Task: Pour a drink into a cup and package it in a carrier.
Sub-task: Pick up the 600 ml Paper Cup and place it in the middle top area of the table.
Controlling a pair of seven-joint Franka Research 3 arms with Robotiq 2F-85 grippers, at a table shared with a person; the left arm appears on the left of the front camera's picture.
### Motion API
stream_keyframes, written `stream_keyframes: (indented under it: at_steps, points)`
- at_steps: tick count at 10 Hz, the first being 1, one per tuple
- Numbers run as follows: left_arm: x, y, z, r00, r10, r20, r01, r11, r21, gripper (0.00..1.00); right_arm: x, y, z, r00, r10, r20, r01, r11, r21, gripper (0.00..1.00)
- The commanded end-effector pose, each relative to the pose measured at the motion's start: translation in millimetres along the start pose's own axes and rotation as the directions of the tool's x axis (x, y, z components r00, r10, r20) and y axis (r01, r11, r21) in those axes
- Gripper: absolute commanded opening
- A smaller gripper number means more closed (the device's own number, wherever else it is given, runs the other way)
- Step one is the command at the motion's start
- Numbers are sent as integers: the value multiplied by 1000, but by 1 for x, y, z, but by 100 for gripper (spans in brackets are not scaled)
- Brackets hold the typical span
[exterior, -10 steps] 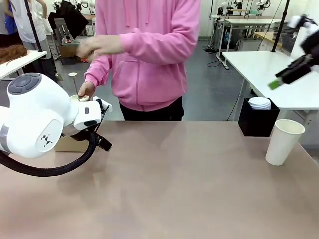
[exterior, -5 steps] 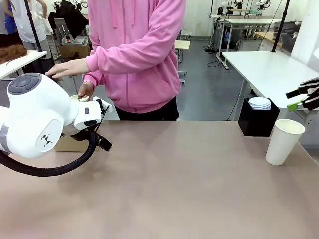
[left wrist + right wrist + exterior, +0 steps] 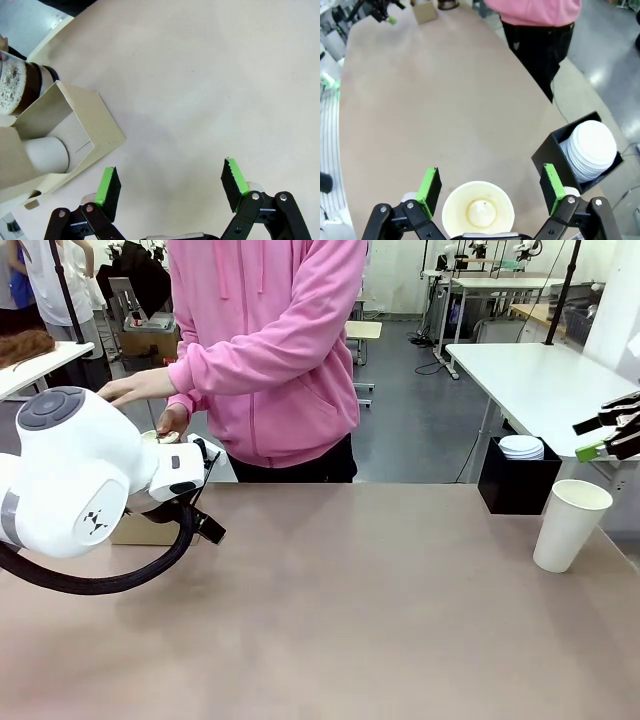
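Note:
The drink (image 3: 29, 86), dark brown with foam on top, stands in a glass jug at the table's far left, right behind the brown cardboard carrier (image 3: 95, 125) (image 3: 140, 531). A pale round shape sits in one carrier compartment. My left gripper (image 3: 171, 182) hovers open over bare table beside the carrier. The white paper cup (image 3: 568, 524) (image 3: 478, 210) stands empty at the right. My right gripper (image 3: 490, 186) (image 3: 606, 437) hangs open straight above the cup. The person's hands (image 3: 132, 388) are at the jug.
A black box (image 3: 516, 480) (image 3: 555, 150) holding a stack of white lids (image 3: 590, 147) stands just beyond the cup at the table's far right edge. My bulky left arm (image 3: 80, 475) blocks the front view of the carrier. The person in pink (image 3: 270, 350) stands across the table.
My right gripper has swung down from high on the right to just above the cup. The person's raised hand has moved left and down toward the jug. My left arm has stayed still.

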State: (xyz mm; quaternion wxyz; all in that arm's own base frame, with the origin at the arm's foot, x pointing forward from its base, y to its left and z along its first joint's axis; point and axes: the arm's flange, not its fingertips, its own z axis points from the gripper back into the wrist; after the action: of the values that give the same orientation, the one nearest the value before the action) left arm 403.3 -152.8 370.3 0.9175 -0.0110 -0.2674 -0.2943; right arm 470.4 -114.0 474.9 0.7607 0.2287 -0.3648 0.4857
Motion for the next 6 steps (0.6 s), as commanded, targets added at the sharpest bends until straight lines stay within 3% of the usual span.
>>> stream_keyframes:
  at_steps: [1, 3, 6]
  points:
    - [0, 0, 0, 1000, 1, 1, -1, 1000, -1, 100, -29, -14, 10, 990, -84, 113, 89, 995, -39, 100]
    - [0, 0, 0, 1000, 1, 1, -1, 1000, -1, 100, -100, -23, 44, 937, -127, 324, 152, 987, -52, 100]
    - [0, 0, 0, 1000, 1, 1, -1, 1000, -1, 100, -184, -26, 47, 840, -151, 521, 183, 983, -11, 100]
